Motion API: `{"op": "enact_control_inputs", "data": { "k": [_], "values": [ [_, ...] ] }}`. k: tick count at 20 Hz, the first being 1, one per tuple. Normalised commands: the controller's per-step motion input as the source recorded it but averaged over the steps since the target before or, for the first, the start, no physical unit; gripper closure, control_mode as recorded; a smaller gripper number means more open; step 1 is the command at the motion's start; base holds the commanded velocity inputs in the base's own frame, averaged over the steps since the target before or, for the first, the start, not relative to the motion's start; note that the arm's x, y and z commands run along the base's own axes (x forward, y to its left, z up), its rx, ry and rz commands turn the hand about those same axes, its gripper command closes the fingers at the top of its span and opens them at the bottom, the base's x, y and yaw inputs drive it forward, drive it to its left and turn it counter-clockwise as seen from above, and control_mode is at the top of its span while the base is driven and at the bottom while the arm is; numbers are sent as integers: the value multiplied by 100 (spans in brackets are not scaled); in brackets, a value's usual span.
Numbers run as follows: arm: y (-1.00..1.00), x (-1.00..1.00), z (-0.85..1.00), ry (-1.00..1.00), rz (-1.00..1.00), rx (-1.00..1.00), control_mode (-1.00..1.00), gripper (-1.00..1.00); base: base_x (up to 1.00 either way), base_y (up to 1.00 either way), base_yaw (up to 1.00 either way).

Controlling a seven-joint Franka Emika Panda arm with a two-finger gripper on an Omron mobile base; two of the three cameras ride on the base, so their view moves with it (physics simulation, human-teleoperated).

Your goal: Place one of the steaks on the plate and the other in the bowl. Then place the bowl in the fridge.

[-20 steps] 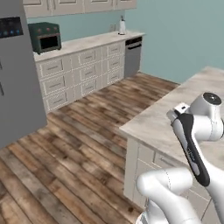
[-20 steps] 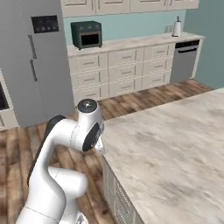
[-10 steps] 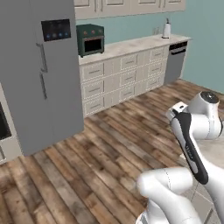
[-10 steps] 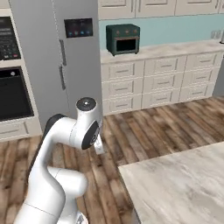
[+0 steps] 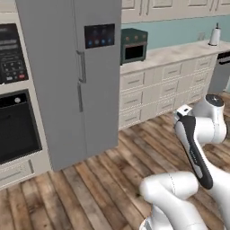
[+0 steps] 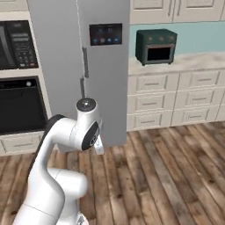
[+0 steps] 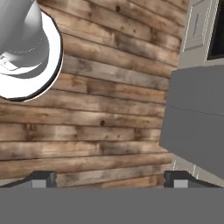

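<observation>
The jaws stand wide and empty, pointing down at the wood-plank floor. In the hand view the fridge lies at three o'clock of them. It is a tall, smooth grey steel box, upright, both doors closed, long vertical handles, dark touchscreen.

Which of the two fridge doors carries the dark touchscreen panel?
The right-hand door of the fridge carries the touchscreen panel, next to the counter with the green toaster oven. The other door is plain grey.
</observation>
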Motion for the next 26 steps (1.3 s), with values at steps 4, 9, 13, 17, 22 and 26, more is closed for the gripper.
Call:
{"op": "enact_control_inputs", "data": {
  "k": [4, 9, 13, 17, 22, 26],
  "values": [
    [0, 0, 0, 0, 0, 0, 100, -100, 100, 1, 39],
    [0, 0, 0, 0, 0, 0, 100, -100, 100, -6, 52],
    [0, 0, 0, 0, 0, 0, 100, -100, 97, -3, 48],
    [0, 0, 0, 0, 0, 0, 100, -100, 41, -2, 18],
    [0, 0, 0, 0, 0, 0, 100, -100, -10, -30, 3],
    [0, 0, 0, 0, 0, 0, 100, -100, -20, -30, 6]
  ]
}}
